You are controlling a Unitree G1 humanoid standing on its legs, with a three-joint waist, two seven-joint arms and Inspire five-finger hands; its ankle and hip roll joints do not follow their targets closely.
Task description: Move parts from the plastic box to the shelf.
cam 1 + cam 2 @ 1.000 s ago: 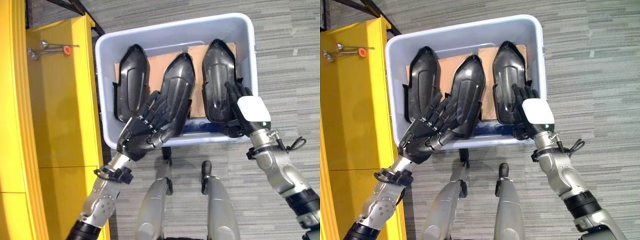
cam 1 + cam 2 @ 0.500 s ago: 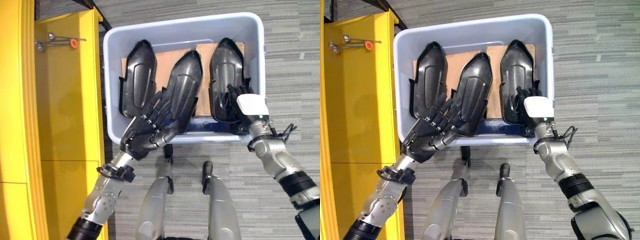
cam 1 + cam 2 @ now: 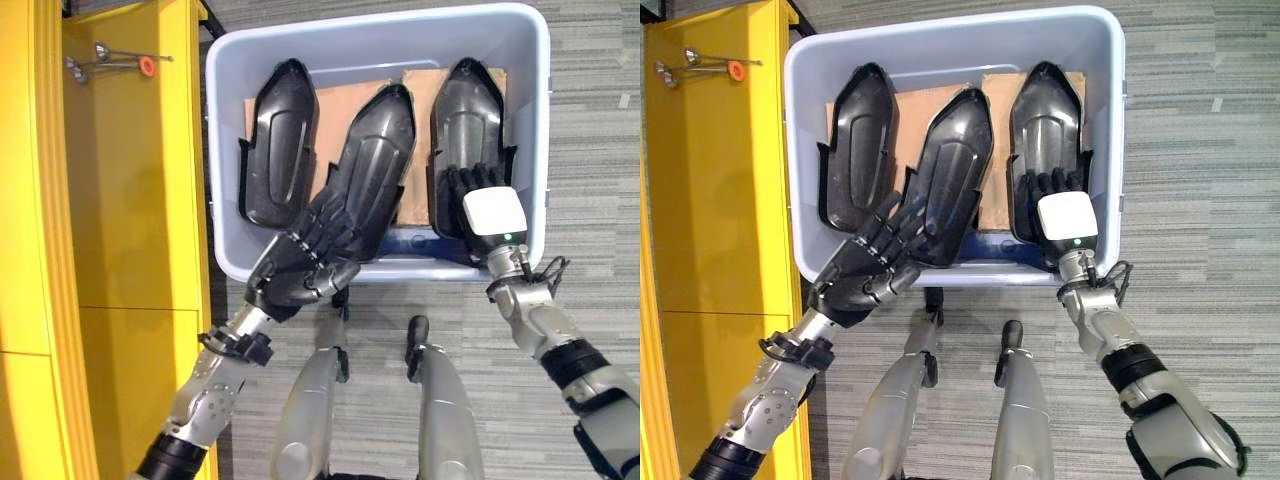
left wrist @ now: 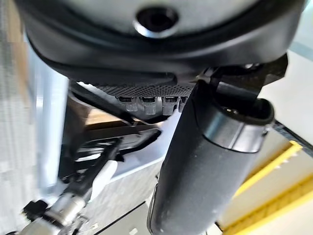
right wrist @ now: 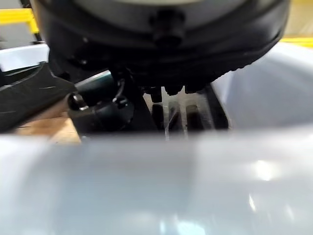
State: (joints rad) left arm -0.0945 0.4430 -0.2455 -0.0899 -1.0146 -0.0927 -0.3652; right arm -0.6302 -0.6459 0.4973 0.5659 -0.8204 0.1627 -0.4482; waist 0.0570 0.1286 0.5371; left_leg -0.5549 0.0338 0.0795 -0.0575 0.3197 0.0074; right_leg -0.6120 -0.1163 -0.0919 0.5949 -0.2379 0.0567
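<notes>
A pale blue plastic box (image 3: 380,28) holds three black moulded parts lying side by side on cardboard (image 3: 330,110): a left part (image 3: 278,140), a middle part (image 3: 375,150) and a right part (image 3: 468,115). My left hand (image 3: 300,265) reaches over the box's near wall, its straight fingers lying on the lower end of the middle part. Over the near right corner is my right hand (image 3: 490,212), white-covered, its fingers stretched onto the lower end of the right part. In the right wrist view the box's near rim (image 5: 156,186) hides most of what lies past the fingers.
A yellow shelf (image 3: 130,200) stands close along the box's left side. Some metal tools with an orange piece (image 3: 110,68) lie on its far end. Grey carpet (image 3: 590,150) surrounds the box on the right and front.
The view has shifted, so the box sits further right and higher. My right hand has moved lower at the right part. The left hand stays on the middle part.
</notes>
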